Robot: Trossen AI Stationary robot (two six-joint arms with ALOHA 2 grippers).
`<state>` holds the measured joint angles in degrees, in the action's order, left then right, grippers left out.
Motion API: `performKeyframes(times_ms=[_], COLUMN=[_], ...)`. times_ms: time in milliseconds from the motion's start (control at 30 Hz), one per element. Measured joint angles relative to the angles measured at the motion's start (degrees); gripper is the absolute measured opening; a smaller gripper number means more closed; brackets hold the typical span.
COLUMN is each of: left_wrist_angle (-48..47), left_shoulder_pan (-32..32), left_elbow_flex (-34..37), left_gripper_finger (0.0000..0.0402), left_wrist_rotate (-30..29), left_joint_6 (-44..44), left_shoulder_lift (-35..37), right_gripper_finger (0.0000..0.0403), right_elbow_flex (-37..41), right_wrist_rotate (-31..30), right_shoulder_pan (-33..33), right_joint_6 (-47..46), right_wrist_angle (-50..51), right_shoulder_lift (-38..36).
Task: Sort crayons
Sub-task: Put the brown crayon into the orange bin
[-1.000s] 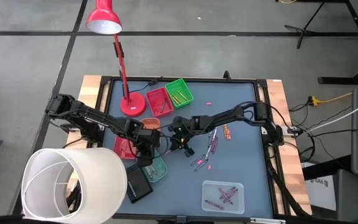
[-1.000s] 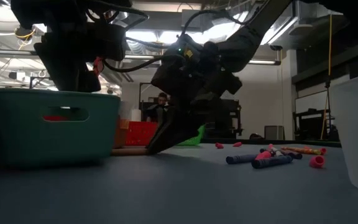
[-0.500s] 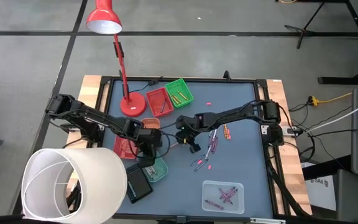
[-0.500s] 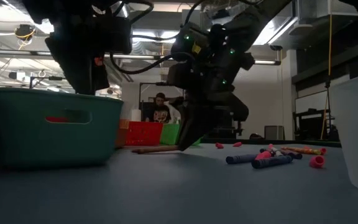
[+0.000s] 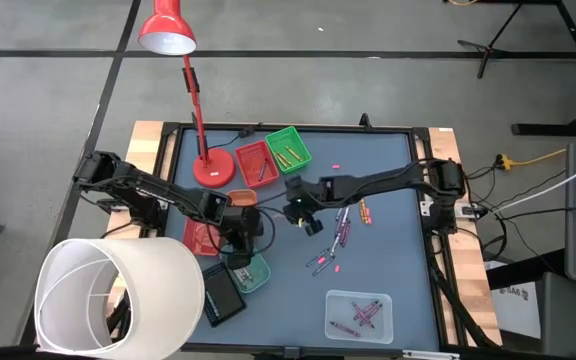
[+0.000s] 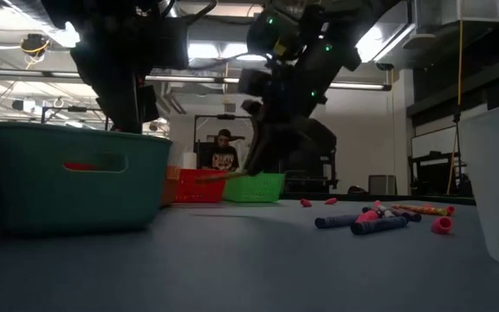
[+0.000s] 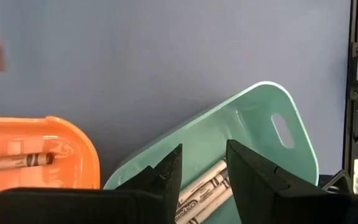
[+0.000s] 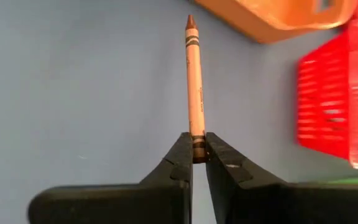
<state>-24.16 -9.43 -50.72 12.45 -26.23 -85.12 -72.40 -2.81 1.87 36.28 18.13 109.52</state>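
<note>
Right gripper [image 8: 197, 163] pinches brown crayon [image 8: 194, 81] by very end, lifted above table middle near orange tray [image 8: 278, 15]. Risk: crayon pivots, slips. Left gripper [image 7: 202, 169] open, empty, over teal tray [image 7: 266, 118].

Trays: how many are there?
7: green tray, red tray by the lamp; orange tray, second red tray, teal tray, black tray by the left arm; clear tray apart. Others may be hidden.

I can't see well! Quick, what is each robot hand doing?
Left end effector: open, empty, over the mint-green plastic tray.
Right end effector: shut on a thin brown wax crayon.
</note>
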Motion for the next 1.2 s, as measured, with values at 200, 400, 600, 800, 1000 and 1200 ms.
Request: performKeyframes(times_ms=[200, 400, 600, 800, 1000, 1200], left_wrist_angle=[1.9, 3.2, 4.9, 5.0, 5.3, 5.5], left_shoulder_pan=[0.0, 0.0, 0.0, 0.0, 0.0, 0.0], left_elbow_flex=[0.0, 0.0, 0.0, 0.0, 0.0, 0.0], left_gripper_finger=[0.0109, 0.0109, 0.0109, 0.0109, 0.0109, 0.0109], left_wrist_rotate=[0.0, 0.0, 0.0, 0.1, 0.1, 0.1], left_joint_6=[2.1, 2.8, 2.9, 2.8, 2.8, 2.9], left_shoulder_lift=[0.0, 0.0, 0.0, 0.0, 0.0, 0.0], right_gripper_finger=[0.0024, 0.0024, 0.0024, 0.0024, 0.0024, 0.0024], right_elbow_flex=[0.0, -0.1, -0.1, -0.1, 0.0, -0.1], right_wrist_rotate=[-6.6, -2.9, 4.2, 8.0, 7.9, 8.0], right_shoulder_pan=[0.0, 0.0, 0.0, 0.0, 0.0, 0.0], right_joint_6=[0.7, 0.7, 0.7, 0.7, 0.7, 0.7], right_wrist_angle=[-3.5, -10.8, -18.4, -25.0, -32.2, -35.1], right_shoulder_lift=[-0.9, -0.8, -0.4, 3.4, 7.5, 8.5])
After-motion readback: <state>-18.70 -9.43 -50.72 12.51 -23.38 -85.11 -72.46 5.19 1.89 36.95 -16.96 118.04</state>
